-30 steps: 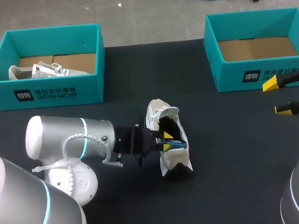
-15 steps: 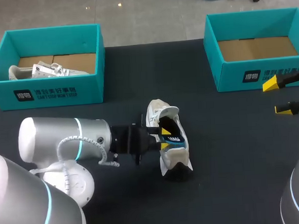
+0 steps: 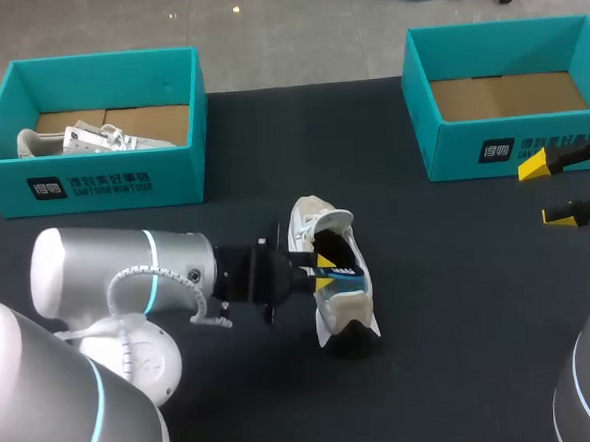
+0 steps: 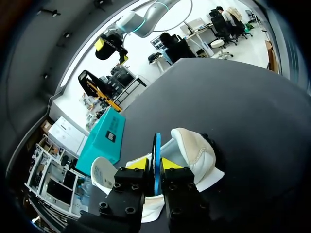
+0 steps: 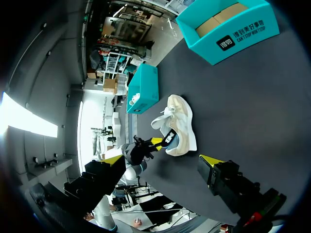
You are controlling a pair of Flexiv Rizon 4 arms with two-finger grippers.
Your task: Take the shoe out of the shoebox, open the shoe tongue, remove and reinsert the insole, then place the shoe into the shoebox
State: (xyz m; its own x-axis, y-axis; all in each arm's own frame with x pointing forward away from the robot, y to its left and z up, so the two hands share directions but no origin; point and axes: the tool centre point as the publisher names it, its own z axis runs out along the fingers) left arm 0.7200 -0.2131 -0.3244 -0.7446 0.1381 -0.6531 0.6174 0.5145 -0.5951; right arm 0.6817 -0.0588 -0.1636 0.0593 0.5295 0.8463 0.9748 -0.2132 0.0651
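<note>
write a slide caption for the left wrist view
Left gripper pinching the blue insole at the white shoe on the dark table

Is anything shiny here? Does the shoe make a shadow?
Head view: soft shine on the left arm's white casing; the shoe leaves no clear shadow on the black table. Left wrist view: the table looks paler grey; the blue insole in the left gripper looks vivid. Right wrist view: no table glare.

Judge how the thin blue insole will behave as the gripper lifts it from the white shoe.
The thin blue insole, seen edge-on in the left gripper, looks like a slim sheet, so probably light and bendy. The white fabric shoe lies unheld on the black table; it may drag along.
</note>
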